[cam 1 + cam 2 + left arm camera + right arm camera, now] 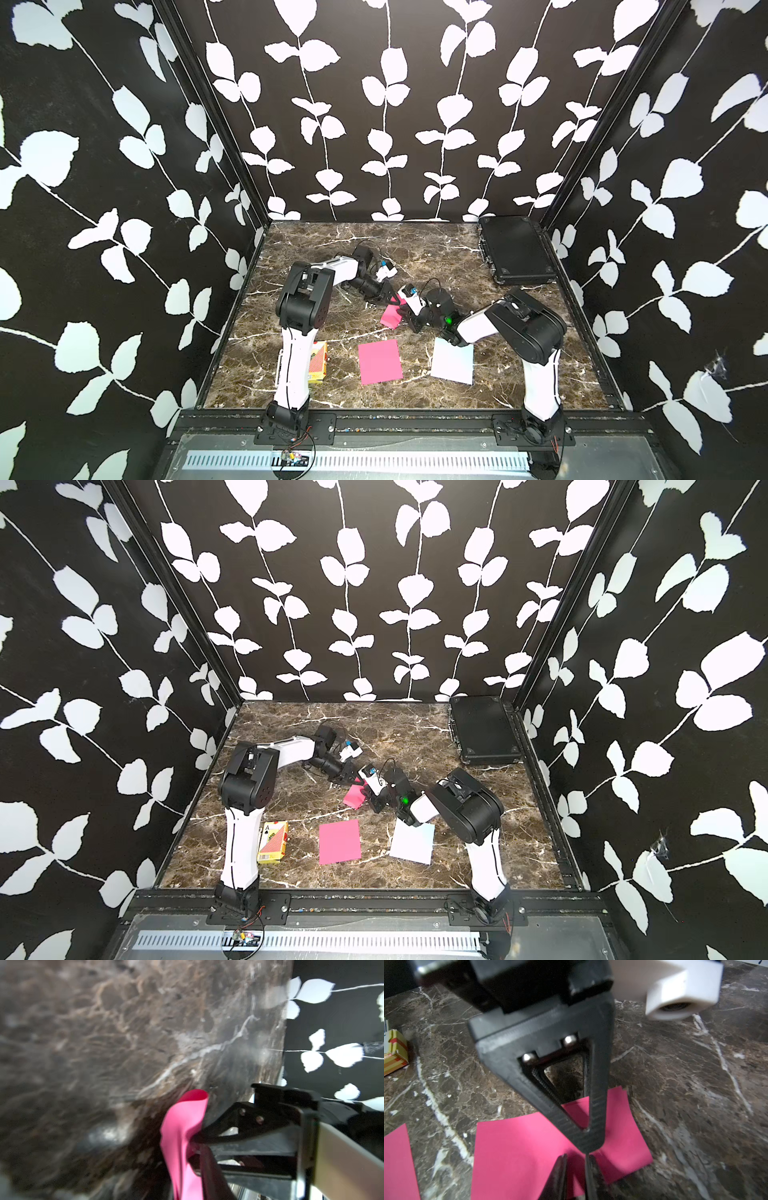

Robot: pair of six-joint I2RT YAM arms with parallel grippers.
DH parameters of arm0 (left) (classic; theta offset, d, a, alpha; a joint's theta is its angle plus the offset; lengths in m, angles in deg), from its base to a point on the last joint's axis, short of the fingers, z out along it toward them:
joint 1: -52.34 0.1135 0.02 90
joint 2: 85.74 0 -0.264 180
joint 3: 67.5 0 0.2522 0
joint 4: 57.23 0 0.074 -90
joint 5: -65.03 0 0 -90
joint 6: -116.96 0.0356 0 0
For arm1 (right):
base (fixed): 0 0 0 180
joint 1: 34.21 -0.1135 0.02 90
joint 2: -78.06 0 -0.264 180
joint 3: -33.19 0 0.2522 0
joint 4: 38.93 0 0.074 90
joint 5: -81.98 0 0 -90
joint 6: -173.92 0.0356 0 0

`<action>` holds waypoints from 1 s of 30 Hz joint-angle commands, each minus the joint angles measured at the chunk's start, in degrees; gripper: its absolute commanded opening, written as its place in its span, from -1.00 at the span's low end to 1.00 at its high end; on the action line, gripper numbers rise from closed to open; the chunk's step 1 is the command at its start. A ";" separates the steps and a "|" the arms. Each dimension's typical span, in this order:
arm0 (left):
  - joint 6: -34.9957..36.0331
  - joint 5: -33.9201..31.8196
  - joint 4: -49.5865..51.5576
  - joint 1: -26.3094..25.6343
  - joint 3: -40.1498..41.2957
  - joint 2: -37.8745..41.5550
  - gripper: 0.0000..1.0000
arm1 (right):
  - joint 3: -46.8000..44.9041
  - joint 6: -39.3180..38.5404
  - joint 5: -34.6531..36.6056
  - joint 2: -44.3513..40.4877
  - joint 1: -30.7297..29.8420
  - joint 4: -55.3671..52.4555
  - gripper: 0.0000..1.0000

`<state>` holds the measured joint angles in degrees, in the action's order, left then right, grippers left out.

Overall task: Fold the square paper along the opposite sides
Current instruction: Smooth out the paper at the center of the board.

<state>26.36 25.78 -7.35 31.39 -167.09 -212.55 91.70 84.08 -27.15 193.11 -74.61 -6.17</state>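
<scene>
Two grippers meeting tip to tip at a small pink square paper [390, 319] above a dark marbled surface [415, 249]. Paper just beyond a flat pink sheet [379, 361], on that sheet's far side, doubled over on itself, one edge lifted and curled; contact with the surface unclear. Left gripper [194, 1153] reaching in from beyond and left of the flat pink sheet, jaws a little apart, the paper's raised edge between them. Right gripper [576, 1159] coming in from beyond and right of the flat pink sheet, jaws a narrow gap apart, pink showing between them, tips nearly touching the left gripper. Pale white sheet [453, 363] flat just right of the flat pink sheet, far corner hidden behind the right arm [528, 328]. Red and yellow card box [273, 841] left of the flat pink sheet, beside the left arm [307, 299]. Closed black case [515, 249] well beyond the flat pink sheet and to its right, against the far corner of the surface.
</scene>
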 commanded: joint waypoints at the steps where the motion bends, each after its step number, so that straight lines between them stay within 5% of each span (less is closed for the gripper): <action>1: 0.71 -2.07 0.94 0.38 -0.23 -0.27 -0.50 | -1.23 -0.76 -0.64 -0.34 -0.29 -0.09 -0.60; 5: 0.18 -1.87 0.10 0.43 0.13 -0.29 -1.00 | -1.26 -0.53 -1.24 -0.78 -0.28 -0.20 -0.60; 16: -3.46 -0.90 -5.08 0.87 1.25 -0.37 -1.00 | 1.74 4.51 -4.07 -0.30 -0.09 6.68 -0.74; 30: -3.16 -1.73 -5.56 1.01 1.71 -1.17 -1.00 | -7.17 3.62 1.51 3.08 -3.88 7.02 -0.89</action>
<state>22.62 25.82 -12.64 31.93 -166.36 -212.83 87.41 88.37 -26.24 195.27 -76.64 4.63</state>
